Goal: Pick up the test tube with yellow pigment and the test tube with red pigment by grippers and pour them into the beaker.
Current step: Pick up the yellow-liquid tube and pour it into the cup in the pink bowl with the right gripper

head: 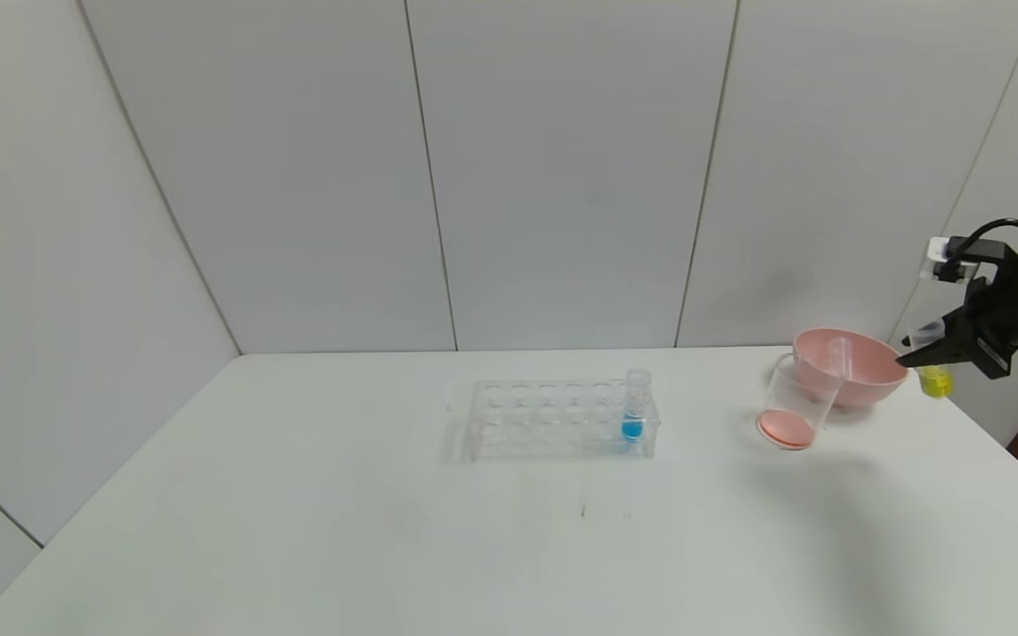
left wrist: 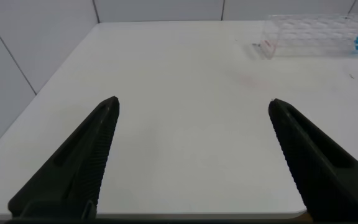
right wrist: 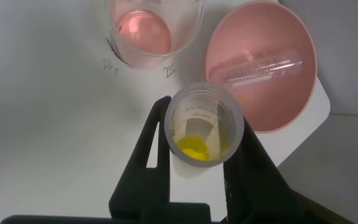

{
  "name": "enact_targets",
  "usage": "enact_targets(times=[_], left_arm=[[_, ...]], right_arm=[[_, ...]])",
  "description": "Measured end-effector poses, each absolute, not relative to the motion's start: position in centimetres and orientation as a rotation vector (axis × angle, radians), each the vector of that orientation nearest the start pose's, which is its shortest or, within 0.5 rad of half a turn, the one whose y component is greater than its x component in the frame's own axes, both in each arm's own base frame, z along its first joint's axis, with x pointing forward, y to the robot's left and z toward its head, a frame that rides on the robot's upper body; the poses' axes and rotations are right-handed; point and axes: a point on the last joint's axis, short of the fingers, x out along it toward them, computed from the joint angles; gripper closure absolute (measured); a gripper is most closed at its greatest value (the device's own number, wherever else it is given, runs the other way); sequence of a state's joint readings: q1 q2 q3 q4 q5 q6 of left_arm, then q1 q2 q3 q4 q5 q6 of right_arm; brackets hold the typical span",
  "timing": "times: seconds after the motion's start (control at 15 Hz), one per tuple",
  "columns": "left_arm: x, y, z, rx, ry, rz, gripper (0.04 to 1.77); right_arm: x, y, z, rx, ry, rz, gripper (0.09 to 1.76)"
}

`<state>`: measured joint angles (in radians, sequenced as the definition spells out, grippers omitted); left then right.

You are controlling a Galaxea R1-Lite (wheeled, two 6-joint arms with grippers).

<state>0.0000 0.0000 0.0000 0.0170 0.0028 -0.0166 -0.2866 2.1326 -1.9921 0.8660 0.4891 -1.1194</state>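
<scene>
The table (head: 385, 530) has a smooth, matt white top. The beaker (head: 793, 408), tube rack (head: 553, 420) and yellow test tube (right wrist: 201, 134) look like clear, glossy plastic. The pink bowl (head: 862, 371) is smooth, opaque plastic. The right gripper (right wrist: 194, 168) has matt black fingers.

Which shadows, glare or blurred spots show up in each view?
Head view: soft shadow on the table before the beaker, no glare. Left wrist view: even light, the rack far off. Right wrist view: the yellow tube blurred at close range.
</scene>
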Motion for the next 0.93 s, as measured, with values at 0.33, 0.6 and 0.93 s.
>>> enact_targets(times=[0.33, 0.6, 0.93], left_arm=[[-2.3, 0.0, 7.4, -0.017, 0.017, 0.002, 0.09], [-2.3, 0.0, 7.4, -0.017, 0.017, 0.003, 0.09], [-2.3, 0.0, 7.4, -0.017, 0.017, 0.003, 0.09]], right_arm=[[39.6, -8.1, 21.2, -0.738, 0.77, 0.633, 1.3], [40.2, -7.0, 20.9, -0.783, 0.809, 0.585, 1.3], [40.5, -5.2, 20.9, -0.794, 0.87, 0.512, 1.3]])
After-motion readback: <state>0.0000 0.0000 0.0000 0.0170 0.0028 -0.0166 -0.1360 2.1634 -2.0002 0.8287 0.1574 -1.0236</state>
